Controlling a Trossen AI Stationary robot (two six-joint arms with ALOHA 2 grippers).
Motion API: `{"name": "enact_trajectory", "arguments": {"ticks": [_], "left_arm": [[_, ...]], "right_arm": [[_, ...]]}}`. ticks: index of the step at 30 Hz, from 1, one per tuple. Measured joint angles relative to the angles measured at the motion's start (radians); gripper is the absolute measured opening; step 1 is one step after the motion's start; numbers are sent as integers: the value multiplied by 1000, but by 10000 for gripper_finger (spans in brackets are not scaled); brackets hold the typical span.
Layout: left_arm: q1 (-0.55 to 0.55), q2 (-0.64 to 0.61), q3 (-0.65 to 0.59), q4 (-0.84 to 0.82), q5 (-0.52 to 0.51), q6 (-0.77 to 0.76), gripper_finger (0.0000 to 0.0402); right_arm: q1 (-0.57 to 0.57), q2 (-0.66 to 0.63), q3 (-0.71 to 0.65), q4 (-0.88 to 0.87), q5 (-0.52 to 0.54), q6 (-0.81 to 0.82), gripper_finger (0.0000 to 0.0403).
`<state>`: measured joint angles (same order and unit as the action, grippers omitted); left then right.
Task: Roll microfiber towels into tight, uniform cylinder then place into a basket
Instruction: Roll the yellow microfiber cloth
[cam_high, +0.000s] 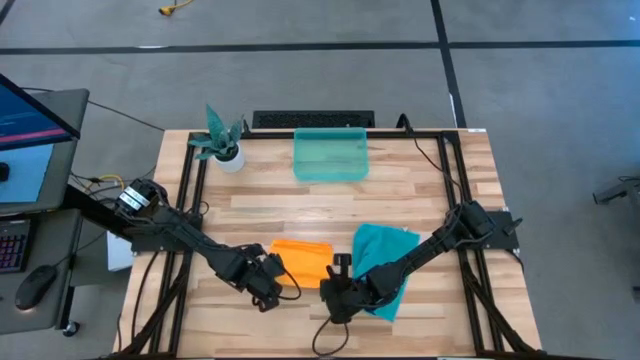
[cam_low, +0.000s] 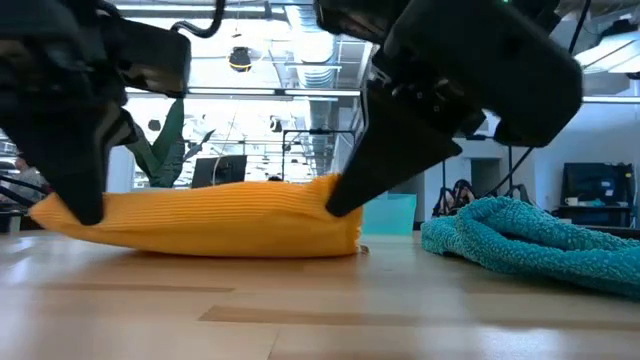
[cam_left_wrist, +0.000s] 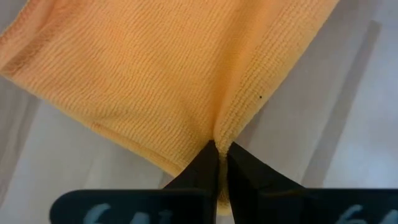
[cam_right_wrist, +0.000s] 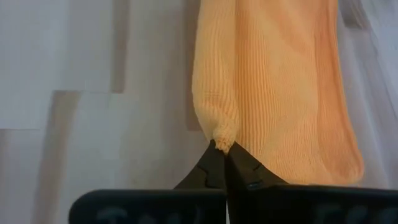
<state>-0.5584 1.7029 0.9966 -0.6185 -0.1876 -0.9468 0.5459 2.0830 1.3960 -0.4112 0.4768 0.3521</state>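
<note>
Now both arms work the orange towel (cam_high: 302, 260), which lies partly folded on the worktop (cam_high: 400, 200) near its 6 o'clock edge. The left gripper (cam_high: 272, 288) stands at the towel's 8 o'clock corner, the right gripper (cam_high: 335, 290) at its 4 o'clock corner. Each wrist view shows the jaws clenched on a small pinch of the orange cloth, the ribbed weave gathering into a pucker where the fingertips meet.

The blue towel (cam_high: 385, 262) lies rumpled and untouched just beside the orange one, at 3 o'clock from it, partly under the right arm. The basket (cam_high: 331, 156) sits well apart toward 12 o'clock, with nothing visible in it. A potted plant (cam_high: 222, 140) stands at the basket's 9 o'clock.

The cloth looks light, soft and limp, so it will likely sag and bunch between the two holds rather than keep an edge. Holding it by the two near corners, as now, seems sound: even tension across that edge should keep the roll straight. Pinches this shallow could slip free if pulled hard.
</note>
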Motion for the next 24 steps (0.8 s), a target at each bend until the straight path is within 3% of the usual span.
{"name": "enact_trajectory", "arguments": {"ticks": [17,24], "left_arm": [[58,-1,10,-3,31,-34,11],[77,-1,18,1,34,-16,11]], "right_arm": [[-76,-2,0,-110,40,360,7],[-129,-2,0,-113,-39,445,6]]}}
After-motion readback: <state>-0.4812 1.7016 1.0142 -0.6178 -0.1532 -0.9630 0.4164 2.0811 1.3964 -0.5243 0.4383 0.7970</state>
